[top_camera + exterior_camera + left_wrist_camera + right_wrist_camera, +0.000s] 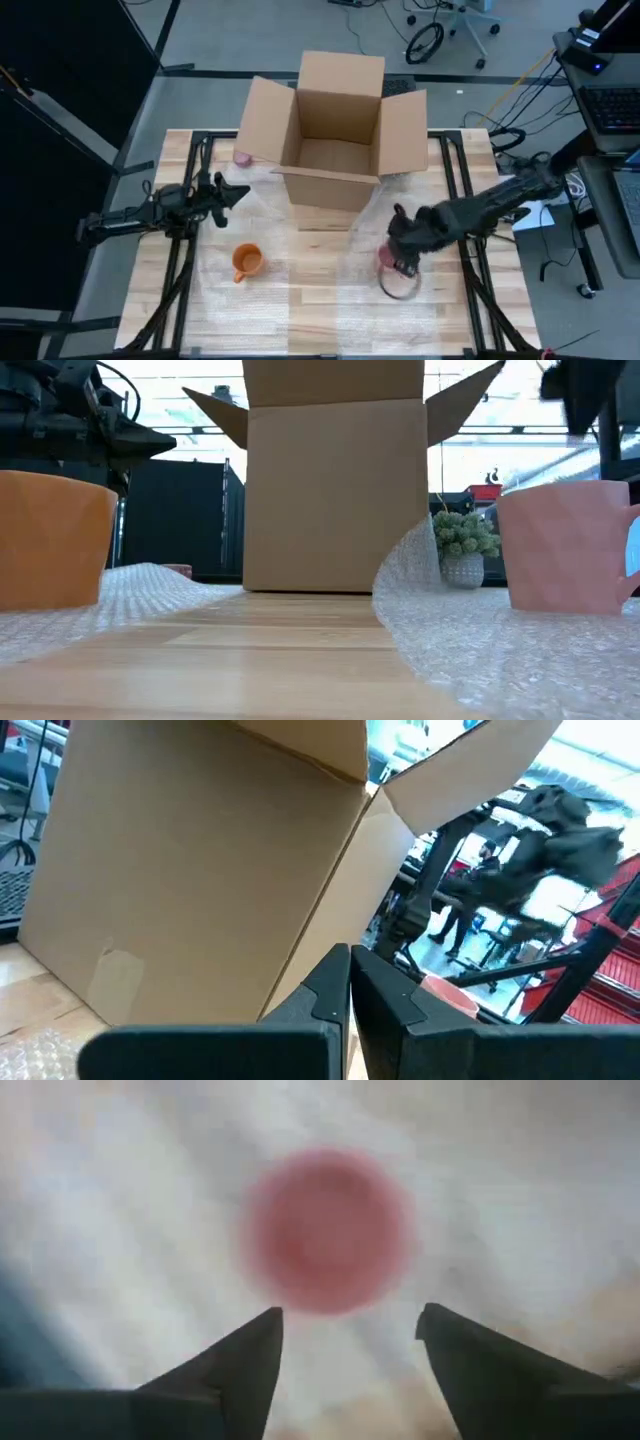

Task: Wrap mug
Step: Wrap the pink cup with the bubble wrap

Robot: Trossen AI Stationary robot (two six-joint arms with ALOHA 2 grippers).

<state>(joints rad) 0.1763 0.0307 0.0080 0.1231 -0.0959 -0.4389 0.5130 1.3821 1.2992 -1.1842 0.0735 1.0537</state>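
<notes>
High view is showing a wooden table from above, with an open cardboard box standing at its far middle, flaps spread, likely waiting to receive wrapped items. Clear bubble wrap is lying across the table so a mug can be rolled up in it. A pink mug is sitting upright on the wrap on the right side. The right gripper is hovering directly over this mug; its wrist view is looking straight down into the round pink mouth between two fingers spread wide, holding nothing, probably lining up to grasp the rim. An orange mug is standing on wrap at the left, apart from the pink one. The left gripper is waiting above the table's left side, pointing toward the box, its fingers pressed together and empty.
</notes>
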